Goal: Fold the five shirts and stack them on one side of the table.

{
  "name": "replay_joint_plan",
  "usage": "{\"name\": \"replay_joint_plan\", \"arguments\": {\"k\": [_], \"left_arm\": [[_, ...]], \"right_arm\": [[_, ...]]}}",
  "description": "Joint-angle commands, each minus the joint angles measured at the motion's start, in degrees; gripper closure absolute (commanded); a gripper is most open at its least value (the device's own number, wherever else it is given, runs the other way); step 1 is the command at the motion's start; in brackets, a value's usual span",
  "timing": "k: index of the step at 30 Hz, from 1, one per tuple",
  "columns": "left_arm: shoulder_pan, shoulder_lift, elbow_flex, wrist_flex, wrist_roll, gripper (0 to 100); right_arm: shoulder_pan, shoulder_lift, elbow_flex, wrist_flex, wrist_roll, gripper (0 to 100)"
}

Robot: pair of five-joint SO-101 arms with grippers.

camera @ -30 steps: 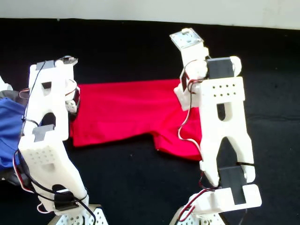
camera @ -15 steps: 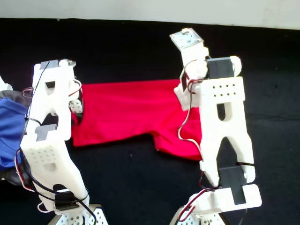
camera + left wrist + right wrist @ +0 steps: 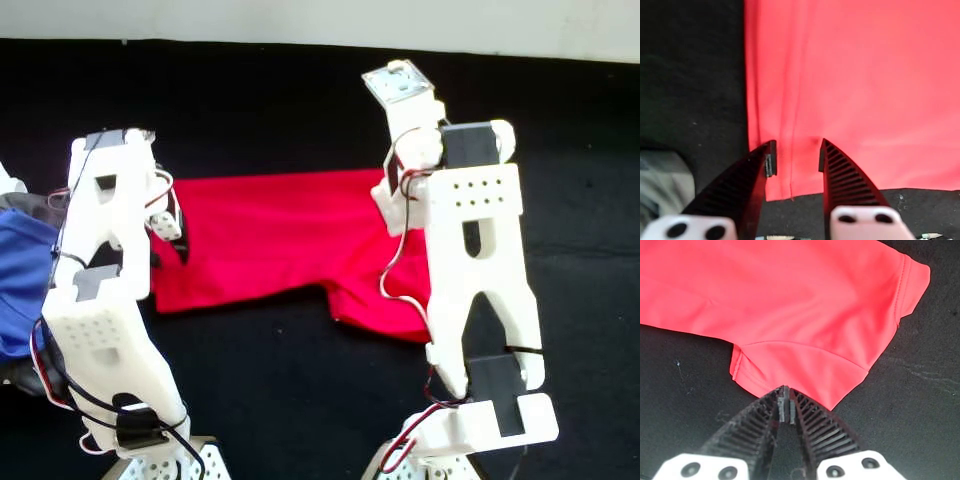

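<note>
A red shirt (image 3: 270, 235) lies spread across the middle of the black table. In the high view my left gripper (image 3: 173, 230) sits over the shirt's left edge. The left wrist view has that gripper (image 3: 796, 156) open, its two fingers straddling a seam line on the red shirt (image 3: 865, 85) near the hem corner. My right arm (image 3: 470, 230) stands over the shirt's right side. The right wrist view shows my right gripper (image 3: 785, 410) shut, its tips right at the edge of the shirt's sleeve (image 3: 805, 367); no cloth shows between them.
A blue shirt (image 3: 20, 280) lies bunched at the table's left edge beside the left arm, with grey cloth (image 3: 30, 205) above it. Grey cloth (image 3: 660, 175) also shows in the left wrist view. Bare black table (image 3: 290, 390) spreads in front of the red shirt.
My left arm has shifted a little to the right, bringing its gripper onto the red shirt's left edge. The right arm and the shirt have not moved.
</note>
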Motion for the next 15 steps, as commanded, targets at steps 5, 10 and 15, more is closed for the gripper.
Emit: {"name": "replay_joint_plan", "arguments": {"k": [5, 10, 15], "left_arm": [[-1.5, -0.1, 2.5, -4.8, 0.4, 86], [-1.1, -0.7, 2.6, -5.0, 0.5, 96], [2.5, -0.7, 2.7, -4.7, 0.6, 99]], "right_arm": [[-0.7, -2.0, 0.1, 0.7, -0.4, 99.3], [-0.7, -2.0, 0.1, 0.7, -0.4, 99.3], [-0.7, -2.1, 0.1, 0.7, -0.4, 99.3]]}}
